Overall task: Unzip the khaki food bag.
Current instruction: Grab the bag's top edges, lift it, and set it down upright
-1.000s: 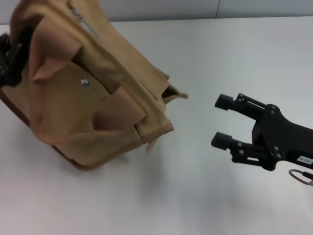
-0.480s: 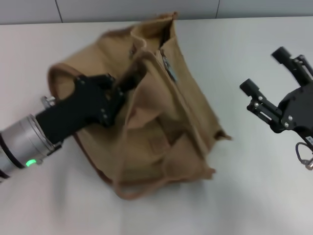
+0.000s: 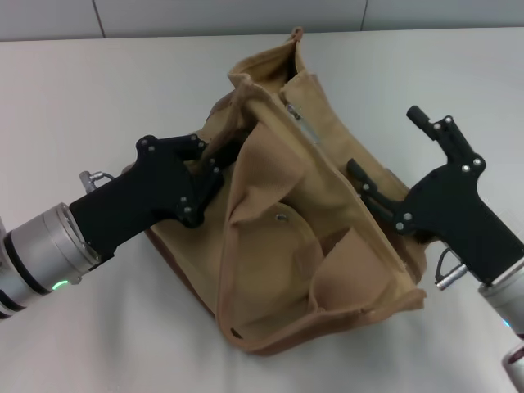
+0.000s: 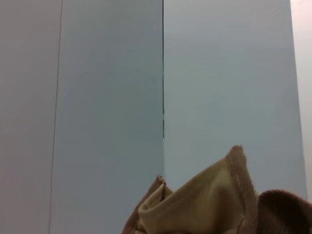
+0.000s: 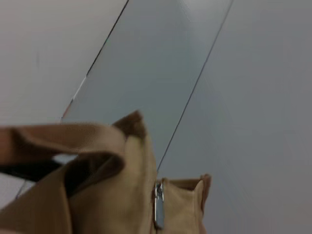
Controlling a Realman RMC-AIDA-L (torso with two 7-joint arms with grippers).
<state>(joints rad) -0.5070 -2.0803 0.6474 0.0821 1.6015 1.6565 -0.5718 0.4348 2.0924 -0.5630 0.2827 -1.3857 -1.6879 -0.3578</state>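
The khaki food bag (image 3: pixel 303 246) lies tilted and crumpled at the middle of the table, with its snap pocket flap (image 3: pixel 281 217) facing up and its silver zipper (image 3: pixel 299 119) along the far top edge. My left gripper (image 3: pixel 211 164) is shut on the bag's fabric at its left side. My right gripper (image 3: pixel 385 143) is open at the bag's right side, with its lower finger (image 3: pixel 360 178) against the fabric. The left wrist view shows a fold of the bag (image 4: pixel 209 204). The right wrist view shows a handle strap (image 5: pixel 63 141) and the zipper end (image 5: pixel 158 204).
The white table (image 3: pixel 98 82) stretches around the bag on all sides. A grey panelled wall (image 3: pixel 246 16) runs along the table's far edge.
The bag has swung from the far left to the table's middle, still in my left gripper. My right gripper has moved in from the right to the bag's side.
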